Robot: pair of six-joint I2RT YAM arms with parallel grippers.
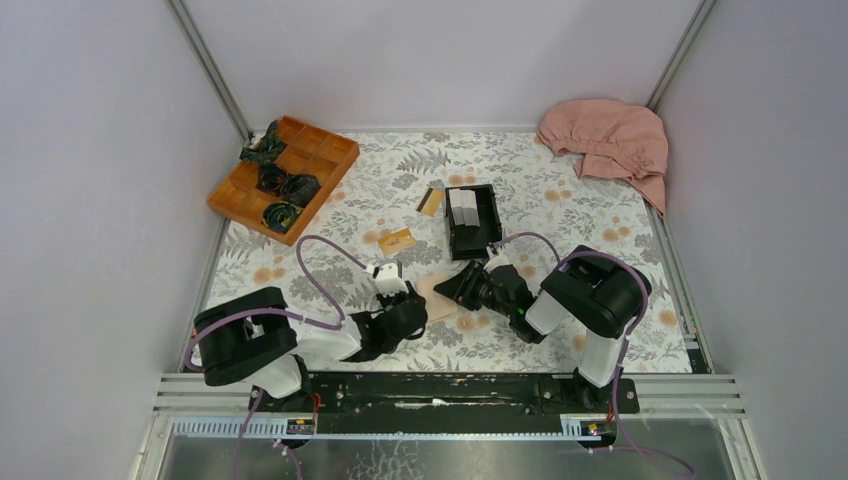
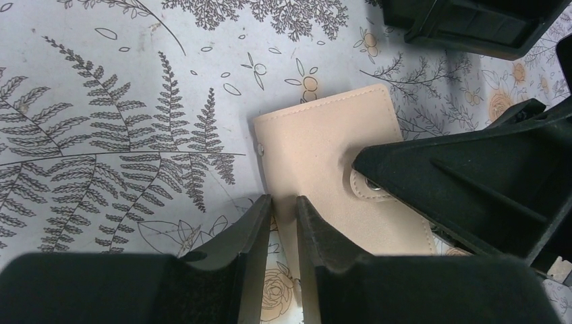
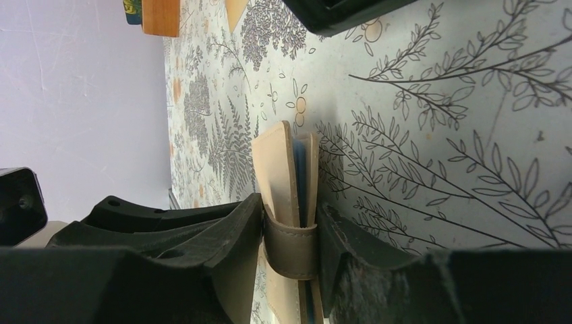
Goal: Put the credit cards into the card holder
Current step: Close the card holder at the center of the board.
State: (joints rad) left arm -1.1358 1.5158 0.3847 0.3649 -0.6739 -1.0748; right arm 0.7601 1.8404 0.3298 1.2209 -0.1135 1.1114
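Observation:
The tan card holder (image 1: pixel 437 299) lies folded near the table's front, between my two grippers. My right gripper (image 1: pixel 458 289) is part open around it at the snap tab (image 3: pixel 290 248), one finger on each face (image 3: pixel 276 165). In the left wrist view the card holder (image 2: pixel 324 145) lies flat. My left gripper (image 2: pixel 283 202) is almost shut, its tips at the holder's near left edge, pinching it. One orange-gold credit card (image 1: pixel 397 241) lies on the cloth behind. Another with a black band (image 1: pixel 431 202) lies beside the black box.
A black open-topped box (image 1: pixel 471 222) holding white cards stands behind the card holder. An orange compartment tray (image 1: pixel 283 175) with dark green items sits at the back left. A pink cloth (image 1: pixel 610 140) lies at the back right. Grey walls enclose the floral table.

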